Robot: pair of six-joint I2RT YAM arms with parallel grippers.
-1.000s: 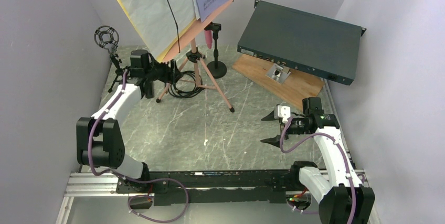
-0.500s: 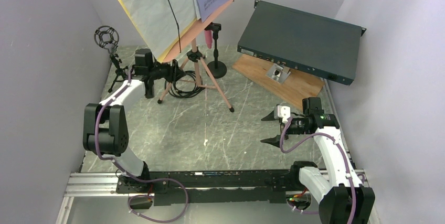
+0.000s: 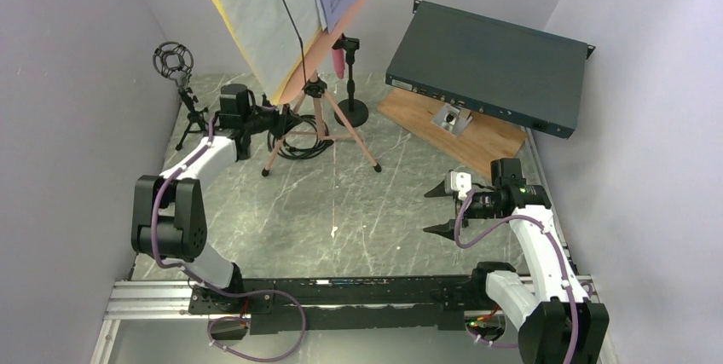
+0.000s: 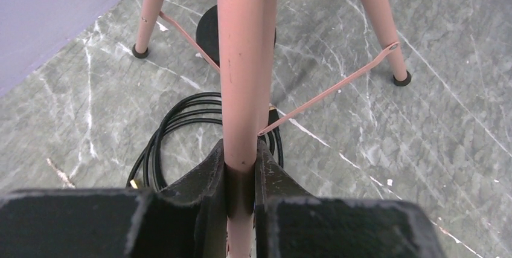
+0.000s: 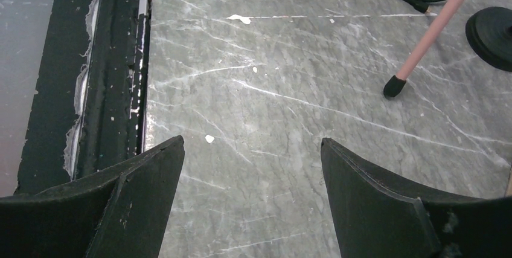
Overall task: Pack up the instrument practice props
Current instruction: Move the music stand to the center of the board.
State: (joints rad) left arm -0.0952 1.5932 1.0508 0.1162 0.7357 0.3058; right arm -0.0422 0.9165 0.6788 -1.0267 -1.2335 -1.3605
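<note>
Left wrist: cable (image 4: 158,143) behind tripod leg (image 4: 244,58)

Dark teal rack box (image 3: 490,66) resting over wooden board (image 3: 482,135) (far right), coiled black cable (image 4: 175,131), grey marbled tabletop (image 3: 341,210)

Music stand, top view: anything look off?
Pink tripod music stand looks tipped left, its paper-loaded desk overhanging the feet. Left gripper is clamped on one of its legs; a black coiled cable lies under the tripod.
</note>
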